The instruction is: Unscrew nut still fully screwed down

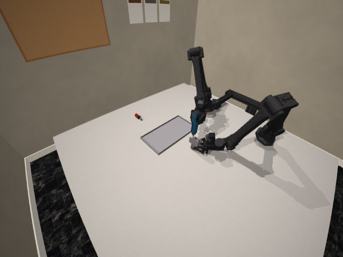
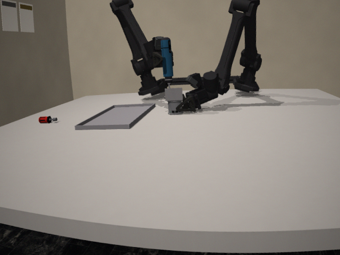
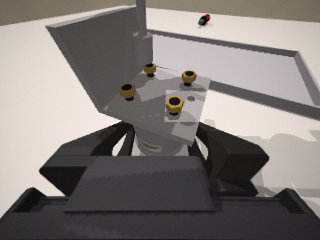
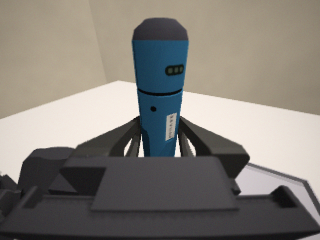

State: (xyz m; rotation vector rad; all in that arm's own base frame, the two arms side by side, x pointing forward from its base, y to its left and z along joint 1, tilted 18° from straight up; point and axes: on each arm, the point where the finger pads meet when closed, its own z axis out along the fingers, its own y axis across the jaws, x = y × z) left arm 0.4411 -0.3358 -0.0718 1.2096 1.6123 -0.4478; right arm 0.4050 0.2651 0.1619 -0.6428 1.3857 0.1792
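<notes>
The joint module (image 1: 193, 145) (image 2: 172, 103) (image 3: 156, 144) stands upright on the table. Its grey bracket (image 2: 173, 94) (image 3: 95, 55) is on top. Four yellow nuts sit on its studs: one far-left nut (image 3: 150, 67), one far-right nut (image 3: 188, 76), and two nearer ones. My left gripper (image 1: 201, 144) (image 2: 183, 105) (image 3: 160, 119) is shut on the module's body low at the table. My right gripper (image 1: 197, 116) (image 2: 158, 54) (image 4: 159, 120) is shut on the blue nut driver (image 1: 194, 125) (image 2: 166, 59) (image 4: 160, 100) and holds it upright. The driver's socket tip (image 3: 142, 37) is just over the far-left nut.
A shallow grey tray (image 1: 159, 152) (image 2: 104, 127) (image 3: 250, 70) lies flat next to the module. A small red-handled tool (image 1: 137, 116) (image 2: 45, 119) (image 3: 204, 19) lies beyond the tray. Both arm bases stand at the table's back edge.
</notes>
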